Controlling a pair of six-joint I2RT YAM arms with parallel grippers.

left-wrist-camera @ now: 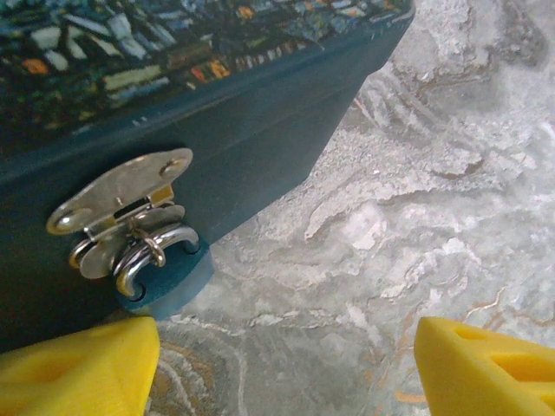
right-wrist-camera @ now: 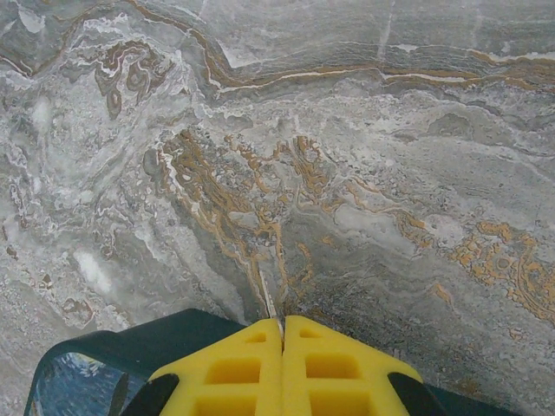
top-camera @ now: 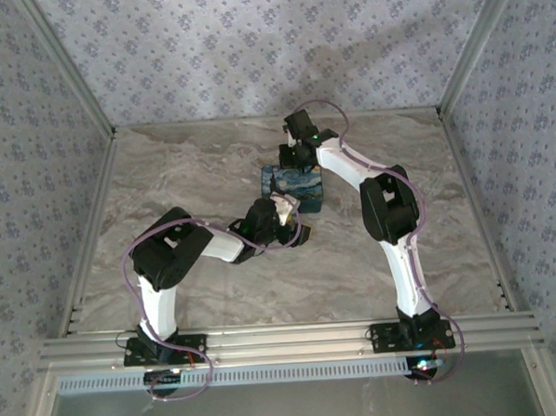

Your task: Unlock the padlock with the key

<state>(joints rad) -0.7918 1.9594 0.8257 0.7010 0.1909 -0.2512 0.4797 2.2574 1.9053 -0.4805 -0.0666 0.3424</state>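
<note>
— How far along?
— Barely: padlock [left-wrist-camera: 165, 276] hangs shut on the box [left-wrist-camera: 269, 113] clasp [left-wrist-camera: 113, 195], left gripper [left-wrist-camera: 282, 373] spread empty before it, right gripper [right-wrist-camera: 283, 368] pressed together over the box (unlocking all still ahead, I judge)

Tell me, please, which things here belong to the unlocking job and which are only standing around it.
For the job:
- blue box
- metal clasp on its dark side
- small padlock hanging from the clasp
- left gripper, open
- right gripper, shut

Not for the job:
- marble table
- patterned walls
- metal frame
</note>
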